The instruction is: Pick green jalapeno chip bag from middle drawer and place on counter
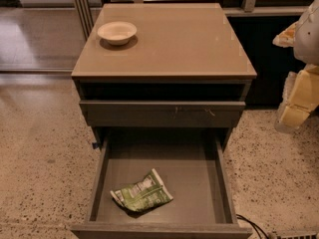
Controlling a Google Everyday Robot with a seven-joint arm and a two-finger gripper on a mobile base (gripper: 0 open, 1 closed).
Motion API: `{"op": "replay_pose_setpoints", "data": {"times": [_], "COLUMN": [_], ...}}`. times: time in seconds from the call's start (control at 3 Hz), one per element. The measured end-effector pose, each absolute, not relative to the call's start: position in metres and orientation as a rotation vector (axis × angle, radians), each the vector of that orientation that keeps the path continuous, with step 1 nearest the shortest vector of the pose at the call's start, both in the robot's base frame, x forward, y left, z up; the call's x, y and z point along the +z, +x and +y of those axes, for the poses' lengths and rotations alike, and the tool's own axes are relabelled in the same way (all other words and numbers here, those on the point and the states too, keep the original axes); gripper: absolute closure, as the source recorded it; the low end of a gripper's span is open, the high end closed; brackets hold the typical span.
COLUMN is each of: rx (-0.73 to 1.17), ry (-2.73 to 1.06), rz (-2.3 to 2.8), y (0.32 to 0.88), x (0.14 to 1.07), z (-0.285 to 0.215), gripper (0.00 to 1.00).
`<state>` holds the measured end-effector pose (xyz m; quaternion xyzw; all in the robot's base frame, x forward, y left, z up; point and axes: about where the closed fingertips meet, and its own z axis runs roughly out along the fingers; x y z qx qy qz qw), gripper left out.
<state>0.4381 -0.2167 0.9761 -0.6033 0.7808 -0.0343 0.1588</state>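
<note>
The green jalapeno chip bag [142, 192] lies flat on the floor of the middle drawer [199, 183], near its front left. The bag is crumpled, with its white label panel facing up. The drawer is pulled fully out toward me. The tan counter [179, 44] tops the grey cabinet above it. My gripper [295, 106] hangs at the right edge of the view, right of the cabinet at about the height of the upper drawer. It is well away from the bag and holds nothing that I can see.
A white bowl [116, 32] stands on the counter's back left corner. The shallower upper drawer [162, 113], with a small metal fitting, is pushed in. A dark cable [251, 225] lies on the speckled floor at the bottom right. A dark wall unit stands behind the cabinet.
</note>
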Motion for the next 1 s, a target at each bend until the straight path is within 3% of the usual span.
{"op": "replay_pose_setpoints", "data": {"times": [1.0], "rx": [0.040], "ry": [-1.701], "rz": [2.240], "y": [0.419], "x": [0.906], "z": [-0.199], "gripper": [0.00]}}
